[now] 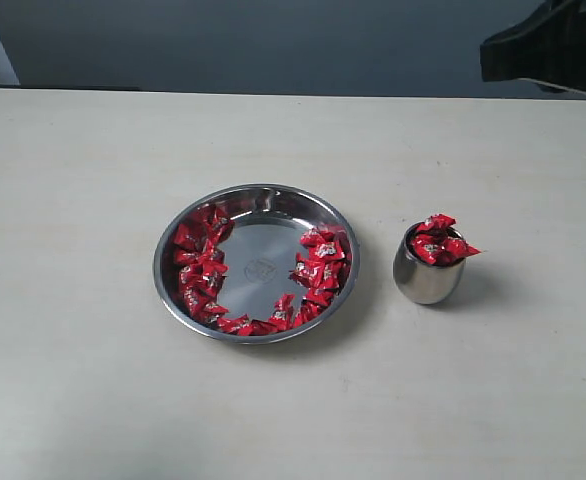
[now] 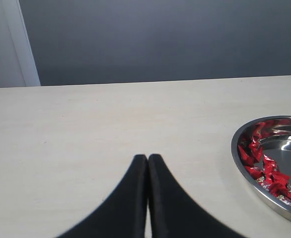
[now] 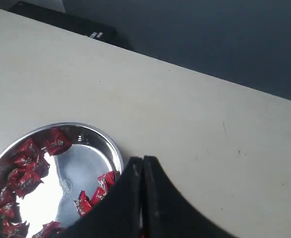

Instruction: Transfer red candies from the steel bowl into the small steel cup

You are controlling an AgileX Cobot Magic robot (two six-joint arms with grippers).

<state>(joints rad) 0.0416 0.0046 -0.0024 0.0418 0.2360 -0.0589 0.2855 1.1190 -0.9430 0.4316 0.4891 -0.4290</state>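
The right claw (image 3: pixel 143 159) has its two black fingers pressed together tip to tip. A speck of red shows low in the slit between them, but I cannot tell whether that is a candy in its grip. The left claw (image 2: pixel 148 156) is pressed together too, and empty. From the right claw the steel bowl (image 1: pixel 260 250) lies to the left and nearer, in the middle of the table. The red candies (image 1: pixel 199 262) sit in a ring round its bare centre, thickest along the left and right sides. Their twisted ends point every way, so no single line of approach suits them all. The small cup (image 1: pixel 425 282) stands just right of the bowl, apart from it, already heaped above its rim. As the cup is on the right, the right arm (image 1: pixel 558 45), hanging high at the far right, looks better placed to serve both. The table (image 1: pixel 93 180) is pale, flat and matt, with a dark grey wall (image 1: pixel 273 40) behind.
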